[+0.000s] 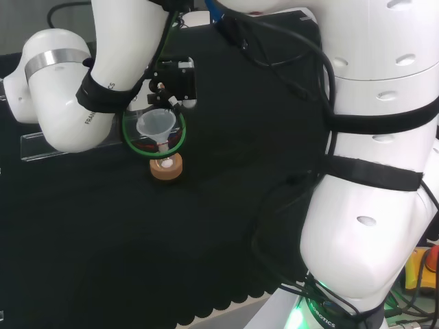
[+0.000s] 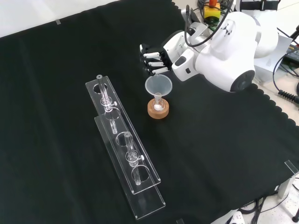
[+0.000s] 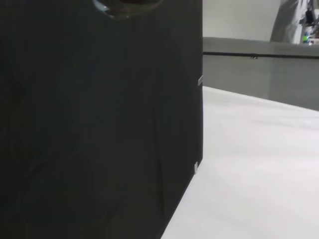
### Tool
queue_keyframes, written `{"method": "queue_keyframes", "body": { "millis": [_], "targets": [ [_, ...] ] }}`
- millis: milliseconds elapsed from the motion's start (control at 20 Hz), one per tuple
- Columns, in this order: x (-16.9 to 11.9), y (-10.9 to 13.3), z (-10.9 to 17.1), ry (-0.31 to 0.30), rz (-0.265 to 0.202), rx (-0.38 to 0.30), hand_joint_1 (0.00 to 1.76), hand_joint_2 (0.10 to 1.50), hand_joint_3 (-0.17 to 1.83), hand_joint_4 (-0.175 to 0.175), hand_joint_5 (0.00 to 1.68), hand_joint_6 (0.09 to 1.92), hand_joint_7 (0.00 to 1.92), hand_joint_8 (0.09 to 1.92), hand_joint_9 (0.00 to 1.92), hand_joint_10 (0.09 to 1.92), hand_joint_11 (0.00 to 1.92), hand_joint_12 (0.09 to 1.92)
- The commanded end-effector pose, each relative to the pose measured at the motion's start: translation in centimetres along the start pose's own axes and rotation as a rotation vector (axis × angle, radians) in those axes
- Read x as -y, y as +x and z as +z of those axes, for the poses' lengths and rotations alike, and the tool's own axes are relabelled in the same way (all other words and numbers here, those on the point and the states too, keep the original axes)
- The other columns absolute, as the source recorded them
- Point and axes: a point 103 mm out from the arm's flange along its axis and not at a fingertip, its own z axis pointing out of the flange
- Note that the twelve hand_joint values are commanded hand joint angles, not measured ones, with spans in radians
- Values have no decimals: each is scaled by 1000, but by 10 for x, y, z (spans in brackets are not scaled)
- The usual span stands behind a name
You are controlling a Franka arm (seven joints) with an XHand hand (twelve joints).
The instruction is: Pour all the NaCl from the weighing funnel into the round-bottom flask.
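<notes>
A: Near the middle of the black-clothed worktop, in the front view, a cork ring carries a small round-bottom flask, with a clear funnel standing upright in its neck.

B: And the robot hand?

A: It sits just beyond the funnel in that view, close to the rim. Whether it touches, I cannot tell. Its fingers point leftward and look loosely curled, with nothing visibly held.

B: Anything inside the flask?

A: Something white shows at the bottom, seen in both the front and head views. Exactly what, I cannot say.

B: What else stands on the cloth?

A: To the left in the front view, a long clear rack lies diagonally, well apart from the flask, with a few small clear pieces standing in its holes.
</notes>
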Motion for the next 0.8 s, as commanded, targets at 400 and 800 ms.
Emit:
{"method": "queue_keyframes", "body": {
  "millis": [400, 800],
  "targets": [
    [2, -1, -1, 13, 17, 9, 1092, 1111, -175, 159, 1172, 722, 1192, 425, 1310, 201, 839, 1018],
    [3, -5, -4, -10, 21, -28, 1092, 1111, -175, 160, 1173, 721, 1192, 424, 1311, 199, 841, 1019]
  ]
}}
